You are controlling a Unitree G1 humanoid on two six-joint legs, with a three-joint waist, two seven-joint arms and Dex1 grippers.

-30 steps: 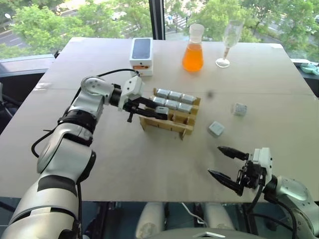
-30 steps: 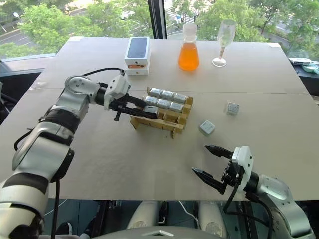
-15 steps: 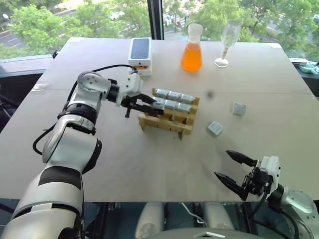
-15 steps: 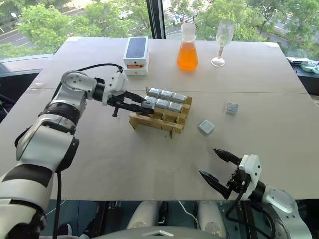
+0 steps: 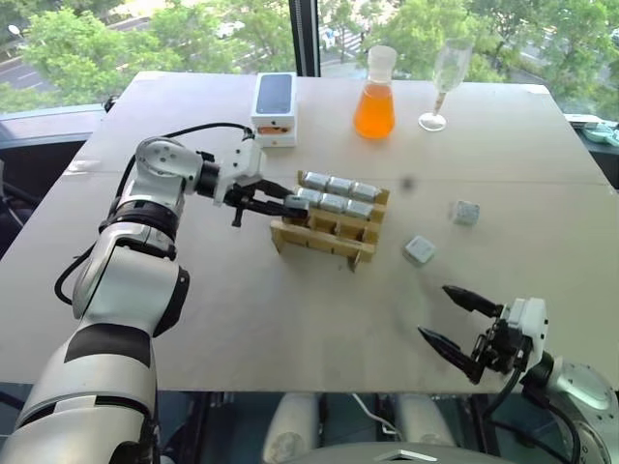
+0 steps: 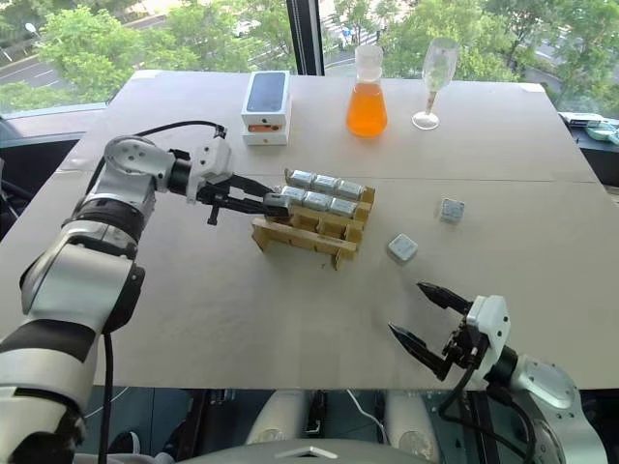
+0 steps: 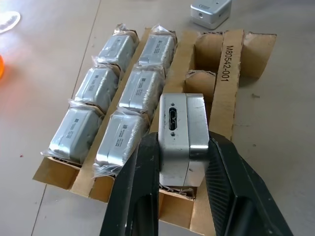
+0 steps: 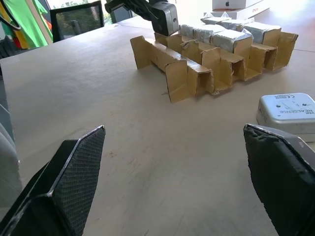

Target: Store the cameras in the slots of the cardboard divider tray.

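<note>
My left pincer [image 7: 179,162] pinches a camera [image 7: 181,135] over the tray's [image 7: 231,59] near row of slots; my right pincer [image 5: 462,324] hangs spread above the desk [image 5: 290,309].

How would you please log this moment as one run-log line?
left end effector: shut on camera over cardboard divider tray | right end effector: open, empty

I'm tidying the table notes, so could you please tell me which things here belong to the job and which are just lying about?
Job:
- tray, six wrapped cameras in it
- camera in left pincer
- two loose cameras
- right pincer, open

Lying about:
- phone box
- orange flask
- wine glass
</note>
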